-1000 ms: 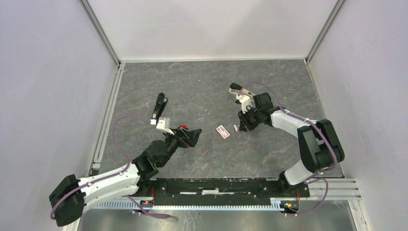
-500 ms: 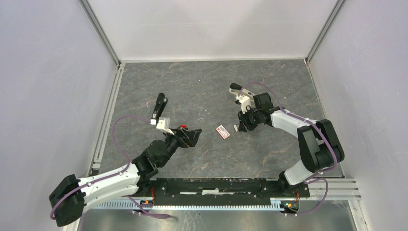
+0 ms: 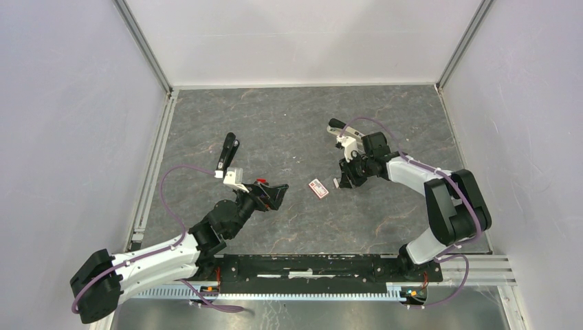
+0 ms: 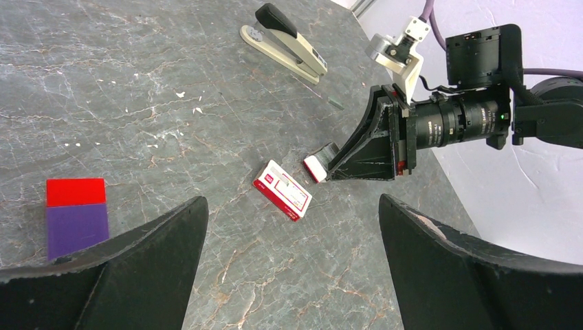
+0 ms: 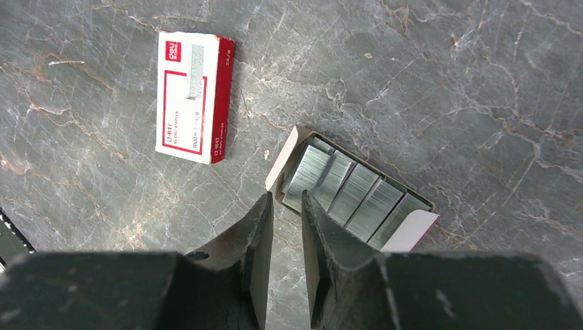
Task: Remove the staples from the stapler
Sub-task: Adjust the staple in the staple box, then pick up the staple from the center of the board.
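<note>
The stapler (image 3: 336,130), with a black top and a pale metal base, lies closed at the back right of the table; it also shows far off in the left wrist view (image 4: 283,40). My right gripper (image 3: 343,181) points down at an open tray of staple strips (image 5: 352,192), well away from the stapler. Its fingertips (image 5: 267,206) stand a narrow gap apart at the tray's near corner, with bare table showing between them. My left gripper (image 4: 292,275) hovers wide open and empty over the table's middle (image 3: 276,195).
A red and white staple box (image 3: 317,188) lies between the grippers, left of the tray (image 4: 317,165). A slim black bar (image 3: 227,152) lies at the left. A red and purple block (image 4: 75,213) lies near my left gripper. White walls enclose the table.
</note>
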Motion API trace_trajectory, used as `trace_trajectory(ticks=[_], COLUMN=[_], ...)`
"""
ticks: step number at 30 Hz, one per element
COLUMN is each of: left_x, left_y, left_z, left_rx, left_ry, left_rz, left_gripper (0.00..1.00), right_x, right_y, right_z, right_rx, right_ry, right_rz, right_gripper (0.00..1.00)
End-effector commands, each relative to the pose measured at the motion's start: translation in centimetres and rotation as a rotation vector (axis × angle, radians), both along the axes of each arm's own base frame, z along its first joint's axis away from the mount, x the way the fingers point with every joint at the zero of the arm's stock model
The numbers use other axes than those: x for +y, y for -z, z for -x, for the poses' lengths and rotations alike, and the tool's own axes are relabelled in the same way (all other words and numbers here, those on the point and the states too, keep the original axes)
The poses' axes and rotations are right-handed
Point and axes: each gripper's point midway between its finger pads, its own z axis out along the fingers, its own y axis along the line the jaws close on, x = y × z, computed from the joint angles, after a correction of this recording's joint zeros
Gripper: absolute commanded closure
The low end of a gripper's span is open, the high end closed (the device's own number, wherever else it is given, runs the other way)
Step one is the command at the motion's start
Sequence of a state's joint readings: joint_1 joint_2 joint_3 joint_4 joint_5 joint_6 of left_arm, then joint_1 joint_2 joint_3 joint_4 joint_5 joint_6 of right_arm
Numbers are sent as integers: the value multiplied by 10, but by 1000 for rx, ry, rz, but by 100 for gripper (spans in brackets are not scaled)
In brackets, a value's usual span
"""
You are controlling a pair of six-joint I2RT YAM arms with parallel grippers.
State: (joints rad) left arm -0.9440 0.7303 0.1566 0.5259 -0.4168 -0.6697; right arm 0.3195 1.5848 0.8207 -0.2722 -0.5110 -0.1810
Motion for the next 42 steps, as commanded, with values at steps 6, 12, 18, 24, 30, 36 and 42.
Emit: trace_trajectory(ticks=[6, 12, 18, 24, 30, 36, 42], left_x=[2, 11, 12, 6, -3, -7, -7], left_y=[-13, -27, -37, -32, -34, -33, -29], left_z=[-3, -3, 7, 10, 12, 11, 12], left_rx=[-25, -79, -135, -104, -97, -95, -85], left_ry=[-23, -39, 13, 48, 82, 94, 98], left_rz=[46, 13, -5, 10, 15, 14, 27], left_gripper=[0, 0, 0, 0, 0, 0, 0], right_x=[-13, -56, -95, -102, -104, -119, -131], right_y=[-67, -84, -101, -85, -65, -47, -26], right_z=[-31, -57, -95, -113, -119, -139, -140], right_rx=[-265, -309, -443, -420, -412, -299, -246], right_ry=[-24, 8, -28, -183, -356, -299, -251], right_rz=[-30, -75, 75, 160, 204, 271, 327], right_gripper=[67, 50, 15, 2, 2, 10, 20])
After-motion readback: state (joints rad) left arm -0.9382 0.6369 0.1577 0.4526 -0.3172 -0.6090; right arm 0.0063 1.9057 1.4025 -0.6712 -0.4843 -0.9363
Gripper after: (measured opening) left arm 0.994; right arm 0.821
